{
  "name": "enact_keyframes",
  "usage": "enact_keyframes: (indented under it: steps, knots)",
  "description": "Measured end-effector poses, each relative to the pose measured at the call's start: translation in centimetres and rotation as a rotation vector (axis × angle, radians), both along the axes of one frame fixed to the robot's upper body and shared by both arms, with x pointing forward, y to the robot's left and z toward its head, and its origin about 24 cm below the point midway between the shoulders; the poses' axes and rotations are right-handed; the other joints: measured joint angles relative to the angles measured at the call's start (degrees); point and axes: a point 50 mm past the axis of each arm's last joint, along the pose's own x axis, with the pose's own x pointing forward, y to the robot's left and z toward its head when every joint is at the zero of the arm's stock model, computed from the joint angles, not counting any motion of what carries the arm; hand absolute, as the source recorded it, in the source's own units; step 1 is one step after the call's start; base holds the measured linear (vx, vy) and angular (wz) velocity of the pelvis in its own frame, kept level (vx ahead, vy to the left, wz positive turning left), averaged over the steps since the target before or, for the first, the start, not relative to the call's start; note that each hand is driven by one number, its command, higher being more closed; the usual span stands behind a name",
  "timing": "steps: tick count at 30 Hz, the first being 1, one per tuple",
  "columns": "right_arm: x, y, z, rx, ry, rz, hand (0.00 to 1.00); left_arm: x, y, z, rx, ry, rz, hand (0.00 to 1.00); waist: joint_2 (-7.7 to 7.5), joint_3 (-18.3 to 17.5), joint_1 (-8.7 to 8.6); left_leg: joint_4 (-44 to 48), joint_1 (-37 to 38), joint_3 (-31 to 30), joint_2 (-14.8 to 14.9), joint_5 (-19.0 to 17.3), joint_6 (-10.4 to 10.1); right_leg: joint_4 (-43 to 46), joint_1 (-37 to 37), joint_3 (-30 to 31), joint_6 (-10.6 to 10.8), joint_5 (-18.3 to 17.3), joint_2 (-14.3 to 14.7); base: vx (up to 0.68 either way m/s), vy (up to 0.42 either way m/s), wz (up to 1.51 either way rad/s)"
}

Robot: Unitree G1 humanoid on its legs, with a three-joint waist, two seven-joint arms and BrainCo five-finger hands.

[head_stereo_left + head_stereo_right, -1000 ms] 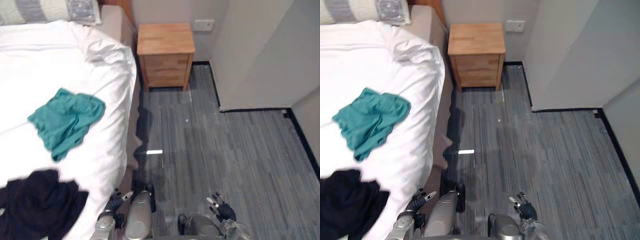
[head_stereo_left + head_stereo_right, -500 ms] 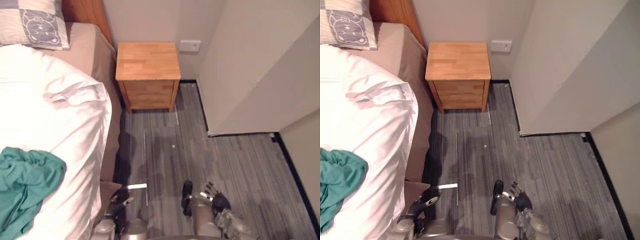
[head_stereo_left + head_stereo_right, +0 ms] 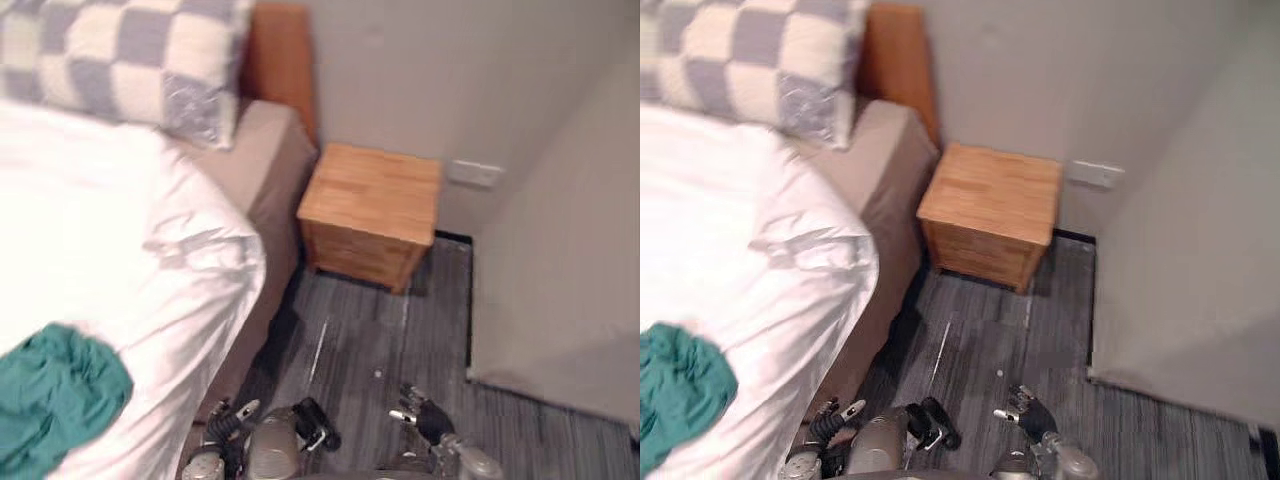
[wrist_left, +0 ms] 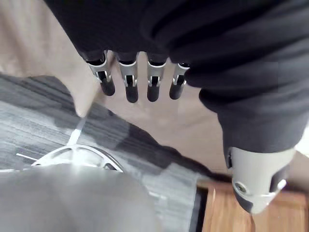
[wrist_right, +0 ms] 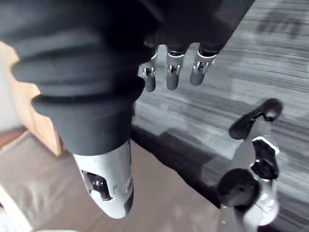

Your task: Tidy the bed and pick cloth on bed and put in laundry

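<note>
Left hand (image 4: 153, 79): low, just beside the bed's side. Its silver fingers with dark tips hang straight and slightly apart, with nothing in them. The back of the hand is under a dark ribbed cover.
Right hand (image 5: 173, 72): low over the floor, well apart from the bed. Its fingers are loose, in a row, and hold nothing.
Floor (image 3: 370, 340): grey carpet with fine streaks running along it.
Green cloth (image 3: 55, 400): the thing to be picked up. It lies in a crumpled, soft heap on the white duvet near the bed's edge, apart from both hands.
Duvet (image 3: 100, 230): white and puffy, mostly smooth. It has shallow creases and one rumpled fold at its corner, and it hangs rounded over the bed's edge.
Bed side (image 3: 265, 170): beige fabric, flat and matte, bare where the duvet stops short of the pillow end.
Nightstand (image 3: 375, 195): a boxy unit of light wood with a plain square top showing the grain. It has drawer fronts below and stands on the floor just beside the bed's head end.
Pillow (image 3: 120, 55): plump, in a woven pattern of grey and cream checks, lying at the head of the bed.
Headboard (image 3: 280, 50): warm brown wood, upright behind the pillow.
Wall plate (image 3: 473, 173): small, pale and rectangular, on the plain wall (image 3: 400, 70) just past the nightstand.
</note>
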Motion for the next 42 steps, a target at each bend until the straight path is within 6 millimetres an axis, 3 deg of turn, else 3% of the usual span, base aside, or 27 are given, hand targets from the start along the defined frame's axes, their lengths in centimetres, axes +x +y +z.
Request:
enact_keyframes:
  steps: [1, 2, 3, 5, 7, 8, 11, 12, 14, 15, 16, 17, 18, 19, 20, 21, 22, 24, 28, 31, 34, 38, 39, 42]
  knots:
    - [1.1, -0.3, 0.6, -0.012, -0.035, 0.000, 0.00, -0.5, 0.1, -0.2, 0.001, 0.030, 0.008, 0.00, -0.30, 0.2, 0.40, 0.2, 1.1, -0.8, -0.2, -3.6, 0.1, 7.9, -1.2, 0.5, 1.7, -1.0, -1.8, 0.46, 0.063, 1.08]
    - [1.8, -0.4, 0.9, -0.011, -0.056, -0.012, 0.00, -0.7, 0.3, -0.3, 0.009, 0.047, 0.008, 0.00, -0.92, 0.0, 0.87, 0.5, 1.4, -2.0, -0.8, -3.9, 0.0, 15.4, -3.1, 1.0, 1.6, -0.9, -4.0, 0.42, 0.069, 0.90]
    - [2.8, -0.8, 1.6, -0.016, -0.098, -0.036, 0.00, -0.7, 0.4, -0.3, 0.017, 0.053, 0.010, 0.00, -1.32, 0.0, 1.18, 0.3, 2.1, -4.4, -1.8, -4.8, -0.7, 28.4, -8.0, 3.3, -1.7, 1.7, -7.3, 0.31, 0.021, 0.87]
    - [3.4, -1.0, 2.4, -0.016, -0.152, -0.077, 0.00, -0.9, 0.4, -0.3, 0.021, 0.061, 0.008, 0.00, -1.38, 0.0, 0.16, 0.0, 4.1, -10.7, -2.6, -5.5, -1.4, 36.7, -12.0, 6.5, -2.4, -0.4, -9.0, 0.41, -0.041, 1.50]
    - [3.6, -1.2, 2.7, -0.038, -0.176, -0.119, 0.00, -1.0, 0.5, -0.3, 0.023, 0.063, 0.010, 0.00, -1.41, -0.1, -0.42, -1.5, 6.1, -16.5, -3.1, -5.4, -2.3, 34.4, -14.7, 9.4, -2.7, -0.9, -8.0, 0.34, -0.081, 1.77]
    - [3.4, -1.6, 3.0, -0.055, -0.195, -0.181, 0.00, -0.9, 0.8, -0.1, 0.031, 0.055, 0.004, 0.00, -1.43, -0.2, -0.62, -3.1, 6.9, -21.9, -3.7, -5.3, -3.4, 28.7, -17.5, 13.4, -2.6, -0.8, -6.2, 0.35, -0.152, 1.89]
    - [3.1, -3.5, 4.0, -0.096, -0.247, -0.339, 0.00, -0.1, 0.9, 0.2, 0.037, 0.028, -0.020, 0.00, -1.42, -0.2, -0.79, -4.8, 6.7, -32.3, -4.4, -3.7, -6.0, 13.7, -22.2, 25.5, 0.1, 0.9, -2.4, 0.27, -0.185, 1.92]
    - [3.2, -4.8, 4.8, -0.128, -0.287, -0.432, 0.00, 0.2, 1.1, 0.3, 0.041, 0.026, -0.025, 0.00, -1.52, -0.3, -1.04, -4.8, 6.0, -37.8, -4.9, -3.1, -7.2, 5.8, -23.9, 34.3, 2.4, 2.8, -0.7, 0.28, -0.275, 2.21]
    - [4.0, -5.9, 6.7, -0.173, -0.383, -0.509, 0.00, 0.2, 1.6, 0.4, 0.055, 0.033, -0.025, 0.00, -2.47, -0.8, -1.49, -4.7, 5.1, -43.6, -5.5, -2.9, -9.2, -1.0, -25.2, 43.2, 3.8, 6.2, 0.3, 0.32, -0.350, 2.02]
    - [5.2, -6.2, 8.9, -0.209, -0.497, -0.511, 0.00, -0.4, 2.4, 0.4, 0.069, 0.051, -0.015, 0.00, -3.29, -1.3, -1.46, -4.7, 5.4, -46.9, -5.8, -2.9, -11.4, -4.0, -25.9, 46.5, 5.1, 9.6, 0.5, 0.36, -0.479, 1.79]
    - [6.3, -6.1, 10.7, -0.227, -0.585, -0.486, 0.00, -1.1, 3.1, 0.4, 0.083, 0.066, -0.005, 0.00, -4.75, -2.3, -1.31, -4.9, 5.4, -48.4, -6.3, -2.9, -13.1, -4.7, -26.3, 47.8, 4.8, 13.7, 0.4, 0.36, -0.518, 1.44]
    - [6.9, -5.9, 11.7, -0.239, -0.630, -0.463, 0.00, -1.6, 3.5, 0.5, 0.091, 0.075, 0.001, 0.00, -5.81, -3.0, -1.26, -4.9, 5.5, -49.2, -6.9, -3.0, -14.0, -5.0, -26.4, 47.9, 4.4, 17.0, 0.2, 0.27, -0.475, 1.17]
    - [9.1, -6.2, 14.3, -0.296, -0.730, -0.389, 0.00, -1.8, 3.5, 0.3, 0.081, 0.090, 0.020, 0.00, -4.69, -4.0, -0.44, -4.6, 5.4, -52.1, -5.7, -3.6, -16.2, -3.1, -26.7, 45.7, 3.9, 18.4, 1.7, 0.22, -0.416, 0.83]
    - [11.0, -6.2, 16.3, -0.342, -0.786, -0.318, 0.00, -2.2, 2.6, 0.0, 0.044, 0.094, 0.018, 0.00, -2.52, -5.2, -0.01, -6.4, 5.5, -52.9, -3.4, -2.7, -17.8, -4.8, -26.2, 44.0, 2.8, 18.7, 3.2, 0.20, -0.382, 0.65]
    - [12.1, -6.0, 17.7, -0.366, -0.824, -0.280, 0.00, -2.3, 2.1, -0.1, 0.026, 0.095, 0.020, 0.00, -1.29, -5.4, 0.18, -8.0, 5.8, -53.2, -2.3, -2.3, -18.5, -5.9, -25.8, 43.2, 2.0, 18.9, 4.1, 0.12, -0.334, 0.34]
    - [14.3, -5.0, 20.4, -0.416, -0.891, -0.187, 0.00, -2.5, 1.1, -0.4, -0.007, 0.098, 0.029, 0.00, 0.45, -5.3, 1.02, -11.9, 7.0, -53.6, -0.6, 0.4, -20.0, -7.2, -25.4, 41.6, 0.8, 19.7, 5.3, 0.06, -0.329, 0.38]
    - [15.6, -4.3, 21.8, -0.448, -0.910, -0.129, 0.00, -2.5, 0.6, -0.5, -0.027, 0.097, 0.023, 0.00, 0.85, -5.3, 1.11, -14.7, 7.4, -53.3, 0.1, 3.1, -20.6, -7.4, -25.3, 40.2, 0.0, 19.8, 5.6, 0.03, -0.325, 0.48]
    - [17.4, -3.4, 23.3, -0.508, -0.912, -0.054, 0.00, -2.3, 0.2, -0.5, -0.039, 0.083, 0.015, 0.00, 0.91, -4.8, 1.09, -16.6, 7.4, -51.2, 1.2, 6.6, -19.8, -7.4, -24.1, 37.0, -1.8, 19.1, 5.7, 0.00, -0.262, 0.76]
    - [19.3, -2.9, 24.1, -0.577, -0.861, -0.015, 0.00, -1.3, 0.0, -0.2, -0.029, 0.053, -0.052, 0.00, 1.40, -2.1, 1.46, -13.7, 5.1, -44.1, 3.0, 7.7, -17.4, -7.7, -21.5, 29.9, -4.3, 17.3, 5.0, -0.10, -0.184, 1.02]
    - [20.1, -2.4, 24.0, -0.644, -0.837, 0.034, 0.00, 0.2, -0.2, 0.1, -0.017, 0.021, -0.100, 0.00, 1.34, 0.9, 3.36, -14.7, 3.0, -40.5, 2.9, 8.4, -15.9, -7.6, -22.6, 27.0, -4.1, 17.3, 3.0, -0.15, 0.034, 0.45]
    - [20.4, -2.1, 24.3, -0.677, -0.844, 0.057, 0.00, 1.7, -0.3, 0.6, -0.011, -0.013, -0.132, 0.00, 1.49, 3.8, 3.25, -18.1, 2.2, -40.0, -0.1, 11.4, -16.0, -7.7, -23.5, 25.2, -2.7, 18.7, 0.0, -0.08, 0.099, 0.48]
    - [22.3, -1.0, 28.0, -0.711, -0.921, 0.088, 0.00, 5.7, -0.3, 2.2, 0.013, -0.121, -0.173, 0.00, 1.87, 8.1, 2.65, -20.4, -2.2, -40.4, -2.6, 15.6, -16.3, -10.1, -27.1, 24.2, -2.3, 22.5, -2.1, -0.06, 0.123, 0.28]
    - [22.7, -0.6, 28.8, -0.717, -0.941, 0.105, 1.00, 7.0, -0.5, 2.8, 0.024, -0.154, -0.204, 0.00, 1.90, 8.7, 2.67, -20.5, -3.8, -40.7, -2.9, 16.3, -16.3, -10.3, -28.4, 24.0, -2.1, 23.0, -2.3, -0.02, 0.054, 0.17]
    - [23.1, 0.8, 29.4, -0.779, -0.955, 0.213, 1.00, 9.0, -1.3, 3.8, 0.036, -0.204, -0.254, 0.00, 2.56, 9.3, 2.65, -20.9, -6.0, -40.9, -3.0, 16.9, -16.5, -10.1, -30.8, 23.6, -2.2, 23.3, -2.4, 0.02, 0.023, 0.07]
